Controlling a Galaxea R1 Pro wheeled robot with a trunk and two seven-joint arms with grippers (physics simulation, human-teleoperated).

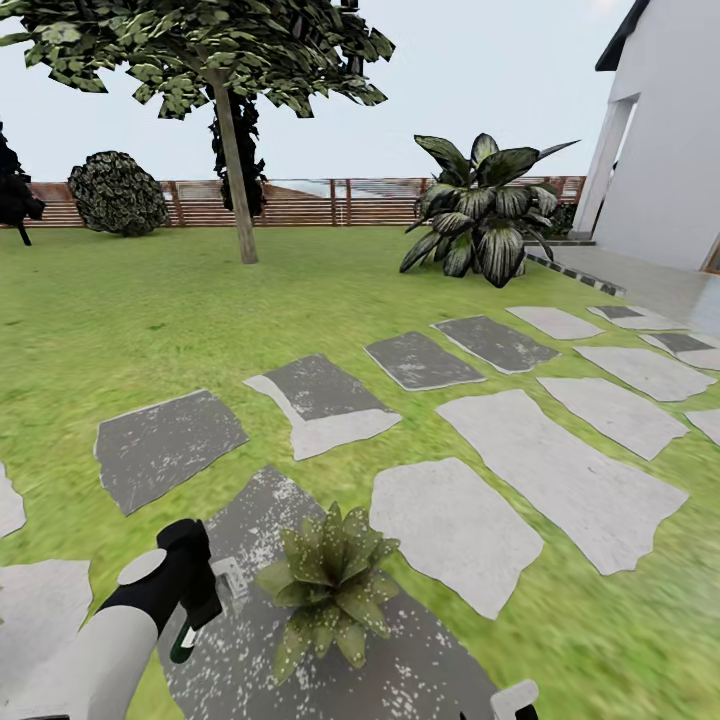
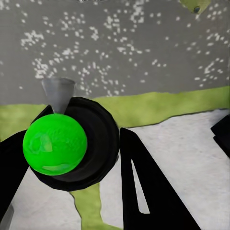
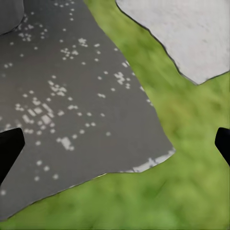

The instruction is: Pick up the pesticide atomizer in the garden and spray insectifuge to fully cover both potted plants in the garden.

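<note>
One potted plant (image 1: 330, 588), one pesticide atomizer (image 1: 186, 640), one tree (image 1: 232, 150)

The pesticide atomizer (image 1: 190, 630) hangs in the left gripper (image 1: 200, 610), green base downward, its pale trigger head (image 1: 230, 578) turned toward a potted plant (image 1: 330, 590). That rosette of pointed, speckled green leaves sits on a dark speckled stepping stone (image 1: 250, 660) in the lawn (image 1: 120, 320).
</note>
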